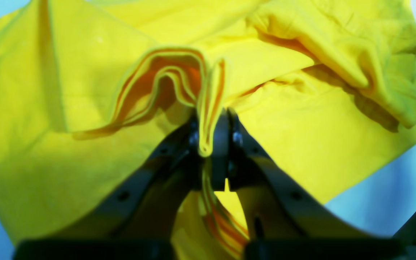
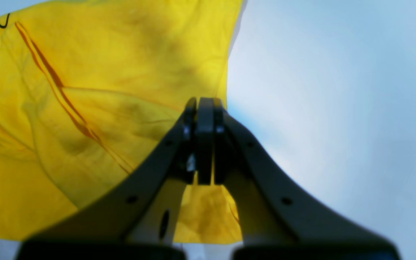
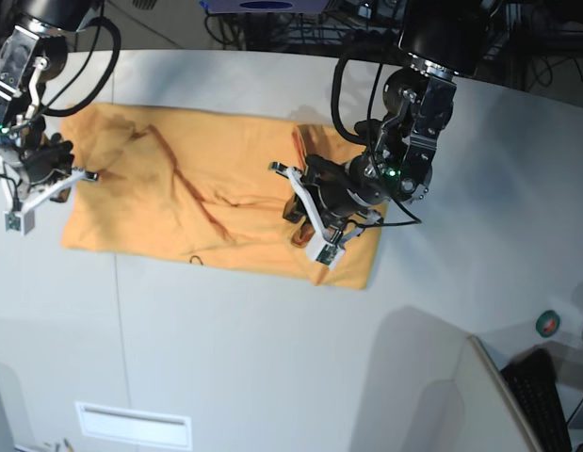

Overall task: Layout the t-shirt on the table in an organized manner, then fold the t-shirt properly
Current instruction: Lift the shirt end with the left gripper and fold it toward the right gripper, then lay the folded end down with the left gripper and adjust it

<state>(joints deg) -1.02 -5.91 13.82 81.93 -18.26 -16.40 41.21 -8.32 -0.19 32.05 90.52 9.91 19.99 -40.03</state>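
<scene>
T-shirt (image 3: 216, 202) spread orange and creased on the tabletop (image 3: 272, 358) — left gripper (image 1: 209, 141) jaws pinch a fabric fold; right gripper (image 2: 204, 119) jaws closed at its edge

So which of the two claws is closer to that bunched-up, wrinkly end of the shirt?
The left gripper: it pinches a fold of the t-shirt right beside the bunched end. The right gripper sits shut at the shirt's opposite, flatter edge.

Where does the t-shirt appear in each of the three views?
Left wrist: the t-shirt fills most of the picture, a fold pinched in the left gripper.
Right wrist: the left half, beside the shut right gripper.
Base: upper middle, spread on the table.
Shared landmark: the shirt's dark crease lines.
</scene>
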